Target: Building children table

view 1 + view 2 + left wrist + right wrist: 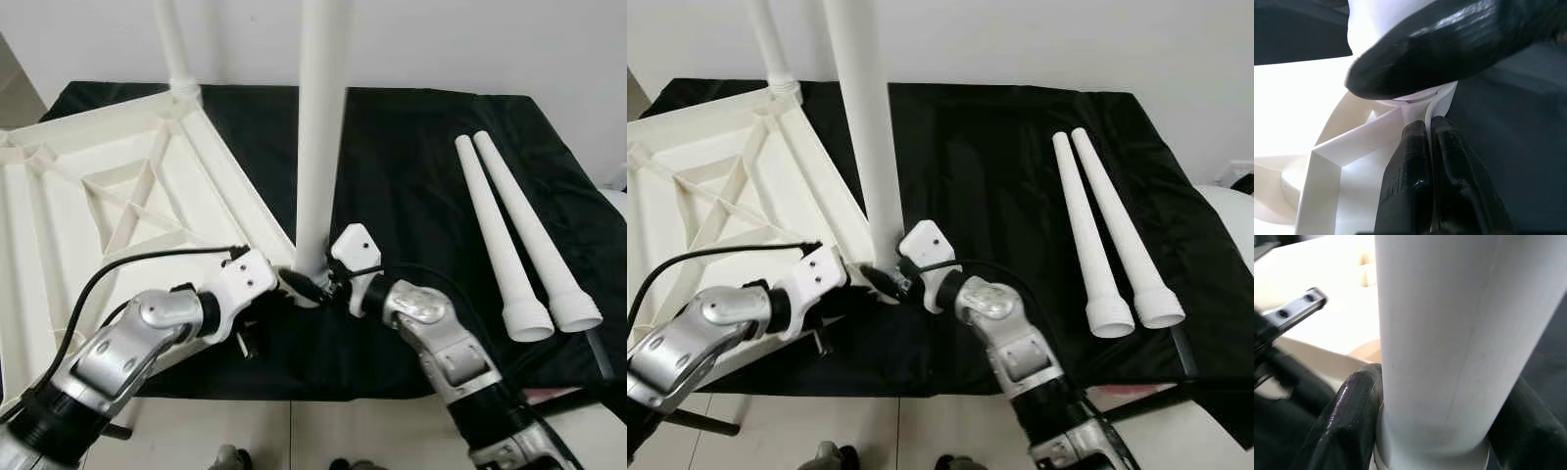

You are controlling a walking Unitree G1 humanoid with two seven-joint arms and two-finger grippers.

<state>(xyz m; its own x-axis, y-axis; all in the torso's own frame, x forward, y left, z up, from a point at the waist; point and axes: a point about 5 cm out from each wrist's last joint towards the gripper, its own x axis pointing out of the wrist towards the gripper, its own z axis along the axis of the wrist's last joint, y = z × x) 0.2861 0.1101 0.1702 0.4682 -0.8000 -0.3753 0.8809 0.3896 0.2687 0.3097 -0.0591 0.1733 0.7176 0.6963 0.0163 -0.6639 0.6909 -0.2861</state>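
Nearest: right gripper [328, 284] clenched around upright white plastic table leg [318, 137], long axis vertical, at near corner of upturned white ribbed tabletop [108, 196]; left gripper [284, 282] pinched on tabletop rim. Black cloth surface [411, 176], white wall at 12 o'clock. Two loose tapered white legs [514, 245] at 3 o'clock.

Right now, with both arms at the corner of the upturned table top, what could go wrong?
1. The right gripper clamps the upright leg only near its base; so tall a leg may tilt and cross-thread in its corner socket.
2. The left gripper pinches the thin rim of the table top; it could slip, letting the top turn.
3. The two loose legs lie near the cloth's front edge and might roll off if the table is jolted.
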